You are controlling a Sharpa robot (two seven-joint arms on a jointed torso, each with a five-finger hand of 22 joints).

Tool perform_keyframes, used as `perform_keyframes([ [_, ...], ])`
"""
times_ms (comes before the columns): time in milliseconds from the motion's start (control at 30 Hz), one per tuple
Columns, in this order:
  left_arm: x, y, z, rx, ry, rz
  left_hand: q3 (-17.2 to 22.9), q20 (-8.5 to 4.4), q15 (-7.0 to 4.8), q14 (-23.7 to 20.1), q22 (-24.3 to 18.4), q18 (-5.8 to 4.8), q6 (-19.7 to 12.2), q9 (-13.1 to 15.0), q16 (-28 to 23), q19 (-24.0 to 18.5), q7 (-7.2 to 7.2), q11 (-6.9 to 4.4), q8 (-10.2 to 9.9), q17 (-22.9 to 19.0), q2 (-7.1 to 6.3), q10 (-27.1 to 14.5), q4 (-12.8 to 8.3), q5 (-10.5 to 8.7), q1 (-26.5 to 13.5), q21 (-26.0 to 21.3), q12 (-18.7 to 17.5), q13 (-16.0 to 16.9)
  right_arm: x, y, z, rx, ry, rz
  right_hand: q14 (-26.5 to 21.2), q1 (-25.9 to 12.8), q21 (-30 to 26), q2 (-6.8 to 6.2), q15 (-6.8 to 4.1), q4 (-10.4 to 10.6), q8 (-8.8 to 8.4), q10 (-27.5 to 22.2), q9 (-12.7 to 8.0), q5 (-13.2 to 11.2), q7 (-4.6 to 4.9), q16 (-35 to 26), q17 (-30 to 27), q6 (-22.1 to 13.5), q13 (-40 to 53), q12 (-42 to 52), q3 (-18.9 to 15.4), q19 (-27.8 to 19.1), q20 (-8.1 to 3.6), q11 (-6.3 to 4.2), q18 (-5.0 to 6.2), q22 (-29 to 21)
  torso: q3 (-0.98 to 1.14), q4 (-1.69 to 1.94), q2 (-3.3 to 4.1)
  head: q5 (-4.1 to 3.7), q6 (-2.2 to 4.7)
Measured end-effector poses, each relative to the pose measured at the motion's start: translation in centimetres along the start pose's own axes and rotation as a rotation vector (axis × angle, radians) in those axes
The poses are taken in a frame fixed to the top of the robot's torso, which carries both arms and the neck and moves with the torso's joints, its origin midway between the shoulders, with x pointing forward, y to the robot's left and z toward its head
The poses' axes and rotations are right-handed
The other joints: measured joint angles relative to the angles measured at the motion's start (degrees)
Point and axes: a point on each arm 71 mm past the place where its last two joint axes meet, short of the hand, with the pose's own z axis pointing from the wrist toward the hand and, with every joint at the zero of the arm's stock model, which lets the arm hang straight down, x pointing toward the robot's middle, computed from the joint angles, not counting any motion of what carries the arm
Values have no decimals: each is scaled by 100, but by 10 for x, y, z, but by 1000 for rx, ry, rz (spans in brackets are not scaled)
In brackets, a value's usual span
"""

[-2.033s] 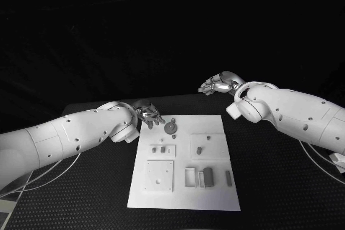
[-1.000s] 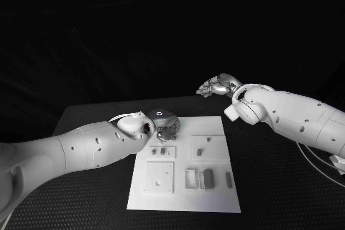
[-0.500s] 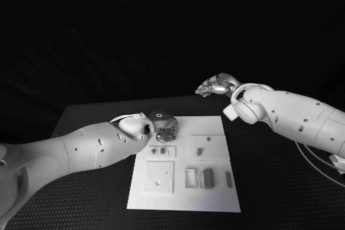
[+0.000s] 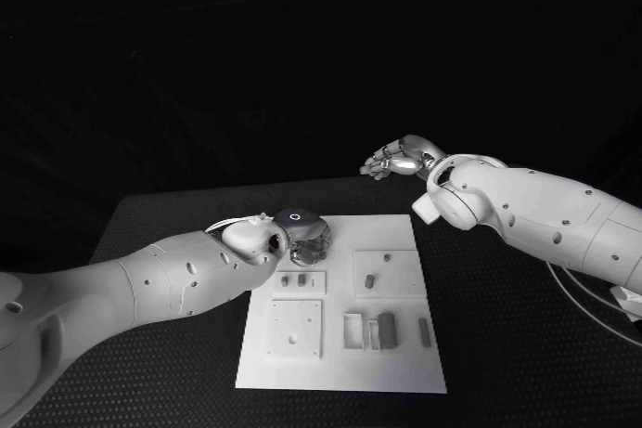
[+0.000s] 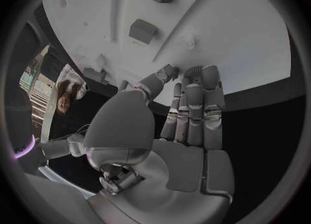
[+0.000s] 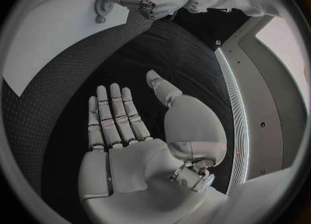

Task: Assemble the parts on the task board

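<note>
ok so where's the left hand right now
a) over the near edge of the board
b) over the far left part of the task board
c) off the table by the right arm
b, the left hand sits over the far left part of the task board, by the gear-shaped part.

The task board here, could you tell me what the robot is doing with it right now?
The left hand is down over the far left corner of the white task board, its fingertips at a gear-like part; whether it grips it is unclear. The right hand is raised beyond the board, open and holding nothing. Several small parts lie in their places on the board.
</note>
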Motion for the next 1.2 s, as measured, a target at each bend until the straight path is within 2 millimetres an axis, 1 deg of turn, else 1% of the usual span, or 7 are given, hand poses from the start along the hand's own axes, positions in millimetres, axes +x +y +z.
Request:
perform_keyframes([
  [233,1,-1,0,2,-10,1,16,-1,-21,122,-1,6,0,-29,89,61,0,16,0,11,0,-10,16,0,0,136,-20,-53,0,0,0,0,0,0,0,0,0,0,0,0,0,0,-5,0,0,0,-5,0,-3,0,0,0,0,0,1,0,1,1,-1,-16,-21],
  [367,1,-2,0,3,-10,0,16,9,-40,146,-1,12,35,-29,110,72,28,84,0,11,0,43,16,0,0,200,32,-15,0,0,0,0,1,0,0,0,0,0,0,0,0,0,-5,0,0,0,-5,0,-3,0,0,0,0,0,0,5,1,4,-4,-24,-24],
  [600,2,-4,0,9,-2,-2,16,10,-70,195,-2,40,177,-29,136,73,-11,31,88,11,54,222,16,0,-9,283,81,21,0,0,0,-1,2,0,0,-1,0,1,0,0,0,0,-5,0,0,0,-4,0,-8,0,0,0,0,0,0,4,1,8,-8,-29,-32],
  [733,4,-6,1,15,15,-4,16,10,-53,216,-2,43,208,-28,155,73,18,47,93,6,54,297,16,0,-9,289,99,46,1,0,0,-1,2,0,0,-23,0,23,0,0,0,0,-4,0,0,0,-4,0,-8,0,0,0,0,0,0,4,-1,8,-8,-29,-37],
  [800,7,-7,1,16,29,-5,16,10,-53,217,-2,43,238,-28,155,73,13,39,121,-2,105,314,16,0,-11,312,106,40,1,0,0,-1,3,0,0,-23,0,23,0,0,0,0,-4,0,0,0,-4,0,-8,0,0,0,0,0,0,4,-3,8,-8,-29,-40],
  [867,9,-6,0,15,42,-7,16,6,-61,225,-2,43,292,-28,155,69,24,38,151,-8,104,393,16,0,-14,330,148,55,1,0,0,-1,3,0,0,-23,0,23,0,0,0,0,-4,0,0,0,-4,0,-13,0,0,0,0,0,0,4,-3,9,-8,-31,-44],
  [1200,9,-8,0,22,54,-10,16,-14,-61,225,-3,43,339,-28,154,47,29,41,166,-15,135,453,16,0,0,337,148,69,1,0,0,-1,4,0,0,-23,0,23,0,0,0,0,-4,0,0,0,-9,0,-12,23,0,0,0,0,0,9,-5,10,-8,-38,-47],
])
